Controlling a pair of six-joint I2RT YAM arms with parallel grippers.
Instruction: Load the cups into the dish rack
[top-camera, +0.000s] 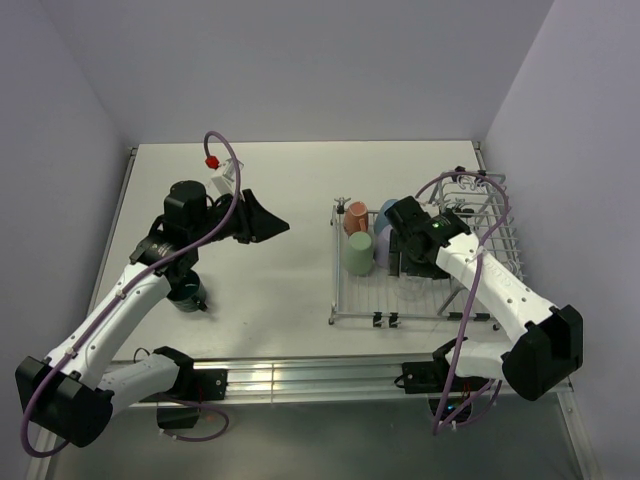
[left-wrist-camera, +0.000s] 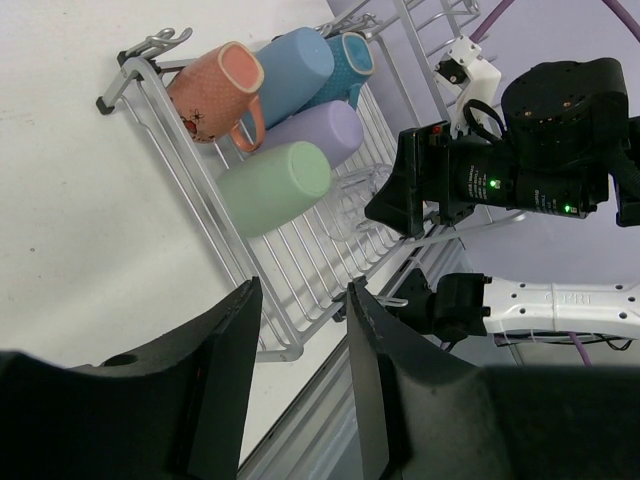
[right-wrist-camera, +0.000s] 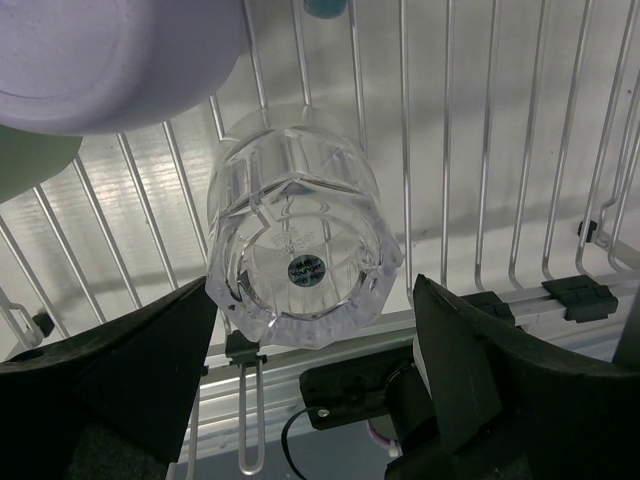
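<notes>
**Late stage of loading.** The rack (top-camera: 355, 317) holds five mugs: orange (left-wrist-camera: 215, 90), light blue (left-wrist-camera: 295, 65), blue (left-wrist-camera: 352, 55), lavender (left-wrist-camera: 315, 135) and pale green (left-wrist-camera: 275, 185). The tumbler (right-wrist-camera: 300, 250) lies on the rack's bars between the wide-spread jaws of the right gripper (right-wrist-camera: 312, 290), with a gap on one side, so it appears released. A dark green mug (top-camera: 187, 295) sits on the table (top-camera: 280, 170) beneath the left arm. The left gripper (left-wrist-camera: 302, 295) is moderately parted and empty. As far as can be seen, one cup is left to load.

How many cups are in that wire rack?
6: orange mug, light blue mug, blue mug at the far end; lavender mug, pale green mug nearer; clear tumbler by the right gripper. More may hide.
</notes>
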